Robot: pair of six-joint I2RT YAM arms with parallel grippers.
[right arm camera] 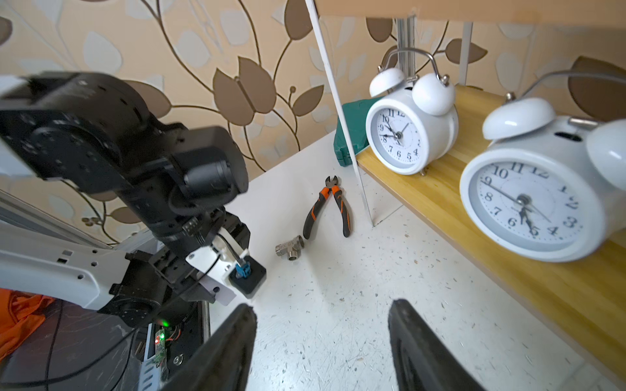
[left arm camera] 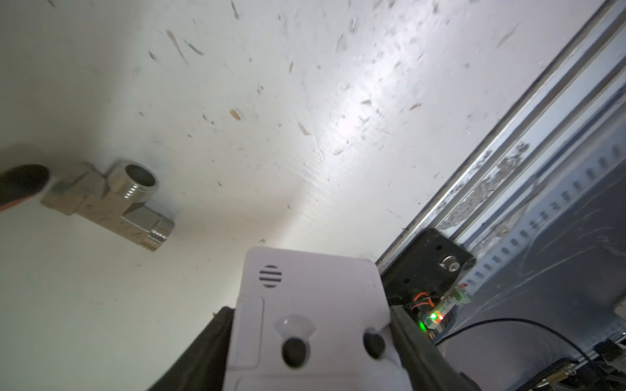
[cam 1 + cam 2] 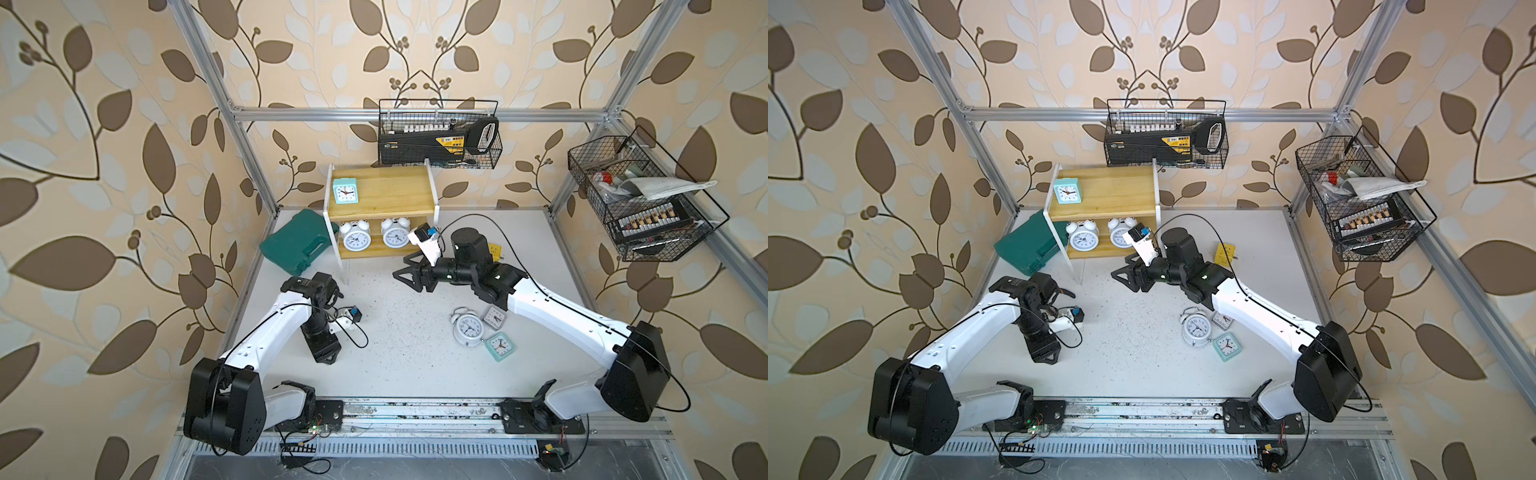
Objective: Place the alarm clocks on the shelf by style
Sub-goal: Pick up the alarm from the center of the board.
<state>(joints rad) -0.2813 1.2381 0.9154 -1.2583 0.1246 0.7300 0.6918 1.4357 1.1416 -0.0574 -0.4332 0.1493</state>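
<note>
The shelf [image 3: 390, 187] stands at the back of the table. A mint-green square alarm clock [image 3: 345, 191] sits on its top board, and two white twin-bell clocks [image 3: 355, 237] [image 3: 395, 233] stand on the lower board [image 1: 474, 220]. My right gripper [image 3: 404, 272] hangs open and empty just in front of that lower board. On the table by the right arm lie a twin-bell clock [image 3: 467, 328], a greyish square clock [image 3: 493, 318] and a mint-green one [image 3: 500, 346]. My left gripper [image 2: 308, 338] is shut on a pale white-lilac square clock [image 2: 311, 304], whose back shows in the left wrist view.
A teal case [image 3: 297, 245] lies left of the shelf, a yellow cube [image 3: 494, 249] to its right. Orange-handled pliers [image 1: 325, 210] and a metal tee fitting [image 2: 115, 199] lie near the left arm. Black wire baskets [image 3: 440, 133] [image 3: 640, 199] hang on the frame. A metal rail [image 3: 415, 409] runs along the front.
</note>
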